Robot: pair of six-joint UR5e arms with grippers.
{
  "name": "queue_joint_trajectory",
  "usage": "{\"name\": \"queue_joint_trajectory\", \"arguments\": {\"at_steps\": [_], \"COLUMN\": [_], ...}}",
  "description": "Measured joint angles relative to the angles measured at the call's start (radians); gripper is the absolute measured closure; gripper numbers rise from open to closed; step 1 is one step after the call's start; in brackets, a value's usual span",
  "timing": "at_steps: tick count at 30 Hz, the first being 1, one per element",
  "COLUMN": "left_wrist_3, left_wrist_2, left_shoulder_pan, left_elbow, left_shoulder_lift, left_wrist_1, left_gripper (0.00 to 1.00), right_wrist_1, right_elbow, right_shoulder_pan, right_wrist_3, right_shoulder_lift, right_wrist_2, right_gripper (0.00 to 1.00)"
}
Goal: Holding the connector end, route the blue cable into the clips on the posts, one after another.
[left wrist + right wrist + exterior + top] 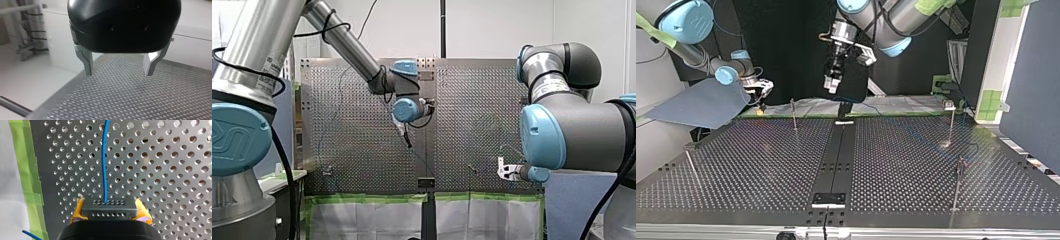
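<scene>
1. Work area: the perforated surface (761, 165) ends in green tape (23, 165) just beside the working claw. Judged risk: slack dragged over this edge catches there and loads the grip.
2. Idle unit: my left arm's claw (118, 73) hangs above the surface with its metal fingers wide apart and nothing between them. The cable has no second claw holding it. Judged risk: if this arm descends to assist, it may foul a post or the line.
3. Working unit: my right arm's claw (110, 210) has its yellow pads closed on the connector's two sides. Judged risk: a sideways pull during routing twists the piece out of the pads.
4. Line: the blue cable (104, 162) leaves the connector and runs ahead of the claw over the surface. A second blue stretch shows beside the tape. In the wide views it is too faint to trace, so I cannot tell whether any clip holds it. Judged risk: a hidden loop tightens or hooks a post out of turn.
5. Supports: the posts (794, 115) are thin and well apart, one near the working claw. Judged risk: a knock bends one, or the line passes beside its clip (949, 104), not into it.
6. Held part: the connector (109, 206) is a small grey block. Judged risk: the cable kinks where it exits
</scene>
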Motion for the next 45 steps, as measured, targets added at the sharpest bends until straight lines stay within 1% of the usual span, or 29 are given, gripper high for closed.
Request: {"name": "queue_joint_trajectory", "arguments": {"at_steps": [6,9,14,18,21,23,26,30,33,39,42,45], "left_wrist_3": [0.001,0.002,0.0,-0.007,-0.011,-0.013,-0.011,-0.008,-0.005,0.003,0.005,0.005], "left_wrist_2": [0.012,0.021,0.027,0.027,0.027,0.027,0.026,0.026,0.027,0.027,0.027,0.027], "left_shoulder_pan": [0.008,0.008,0.003,-0.001,-0.002,-0.003,-0.003,-0.003,-0.004,-0.004,-0.003,0.0], "left_elbow": [-0.057,-0.087,-0.137,-0.182,-0.215,-0.234,-0.265,-0.309,-0.341,-0.4,-0.433,-0.46], "left_shoulder_lift": [0.057,0.071,0.04,-0.002,-0.029,-0.038,-0.043,-0.045,-0.045,-0.045,-0.045,-0.045], "left_wrist_1": [0.05,0.072,0.11,0.141,0.151,0.153,0.155,0.156,0.156,0.168,0.181,0.19], "left_gripper": [0.0,0.0,0.0,0.0,0.0,0.0,0.0,0.0,0.0,0.0,0.0,0.0], "right_wrist_1": [-0.003,-0.006,-0.011,-0.02,-0.025,-0.028,-0.035,-0.062,-0.07,-0.072,-0.071,-0.07], "right_elbow": [0.013,0.025,0.048,0.077,0.1,0.114,0.139,0.168,0.175,0.177,0.177,0.177], "right_shoulder_pan": [-0.001,-0.002,-0.006,-0.009,-0.012,-0.013,-0.013,-0.013,-0.012,-0.009,-0.003,0.005], "right_wrist_3": [-0.001,-0.001,-0.002,-0.002,-0.002,-0.001,0.003,0.026,0.034,0.033,0.029,0.025], "right_shoulder_lift": [-0.014,-0.03,-0.069,-0.107,-0.14,-0.158,-0.189,-0.234,-0.267,-0.326,-0.354,-0.372], "right_wrist_2": [-0.002,-0.003,-0.002,0.001,0.003,0.005,0.01,0.027,0.032,0.038,0.043,0.047], "right_gripper": [1.0,1.0,1.0,1.0,1.0,1.0,1.0,1.0,1.0,1.0,1.0,1.0]}}
